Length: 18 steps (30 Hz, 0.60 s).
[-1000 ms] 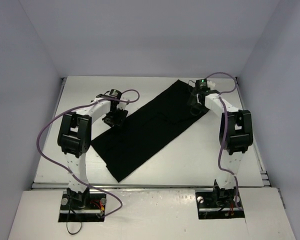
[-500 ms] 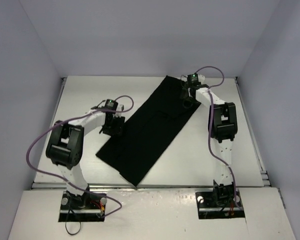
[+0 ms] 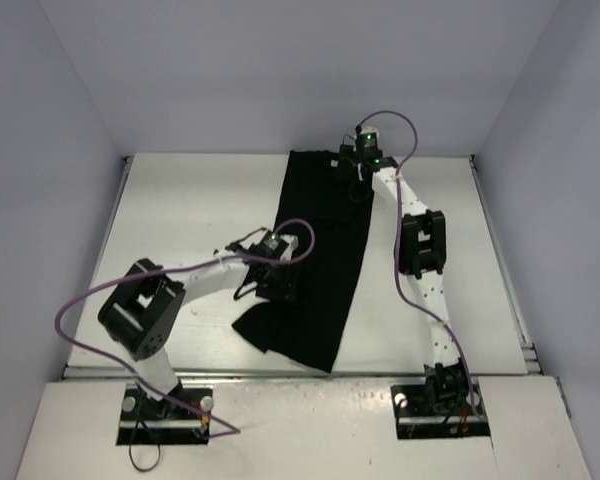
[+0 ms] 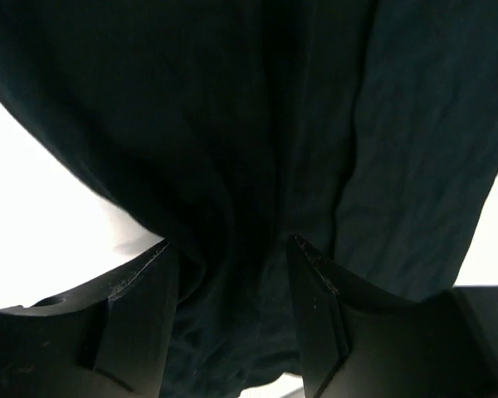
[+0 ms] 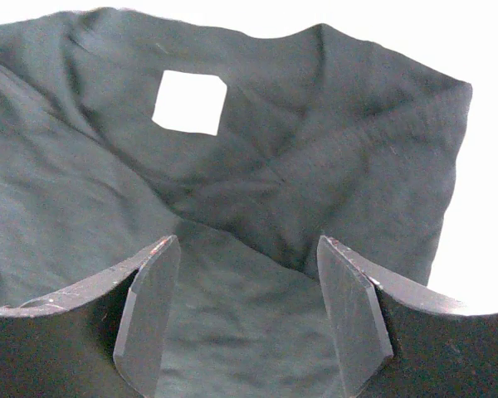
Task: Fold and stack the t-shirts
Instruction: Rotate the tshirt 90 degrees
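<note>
Seemingly both grippers press on the t-shirt to swing it straight: right gripper upper centre, left gripper lower left.

t-shirt lies lengthwise mid-table; left pincer at its near-left edge, right pincer at far-right end

Counter: bare white surface to the left and right of the t-shirt, open to a gripper.
T-shirt: a long black strip from the far edge to near the front edge, lying across the middle.
Left gripper: low over the shirt's left edge; its arm bars the near-left stretch.
Right gripper: at the shirt's far end; its arm runs along the right side.
Walls: close off left, right and far sides.
</note>
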{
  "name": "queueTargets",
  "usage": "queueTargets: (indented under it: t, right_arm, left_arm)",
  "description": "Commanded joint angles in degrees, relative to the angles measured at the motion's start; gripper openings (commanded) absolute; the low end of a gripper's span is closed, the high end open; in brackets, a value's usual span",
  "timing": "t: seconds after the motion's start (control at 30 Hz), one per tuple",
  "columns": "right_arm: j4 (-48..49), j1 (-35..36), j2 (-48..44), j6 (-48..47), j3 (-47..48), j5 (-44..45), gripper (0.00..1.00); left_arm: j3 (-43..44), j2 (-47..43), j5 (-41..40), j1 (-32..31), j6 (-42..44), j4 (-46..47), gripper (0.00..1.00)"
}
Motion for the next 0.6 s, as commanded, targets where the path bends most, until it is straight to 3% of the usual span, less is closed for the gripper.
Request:
queueTargets:
  t: [0.0,0.17,0.37,0.57]
  right_arm:
    - [1.66,1.42,-4.3,-3.6,6.62,-2.1,0.65]
    - [1.62,1.51,-15.26,-4.93,-1.9,0.56,0.67]
    - [1.57,2.6,-39.73,-3.57,-32.27,1.35,0.67]
    - [1.69,4.91,-58.96,2.16,-62.0,2.32,0.67]
  left_arm:
    - [-4.85,-4.75,-2.16,-0.31,-6.6,-6.57,0.48]
    - [-0.63,-14.41,-8.76,0.16,-3.0,-12.9,0.49]
    - [-0.38,-19.65,-10.46,1.04,0.0,-16.04,0.5]
    - [1.04,-18.85,-11.89,1.29,4.03,-15.12,0.5]
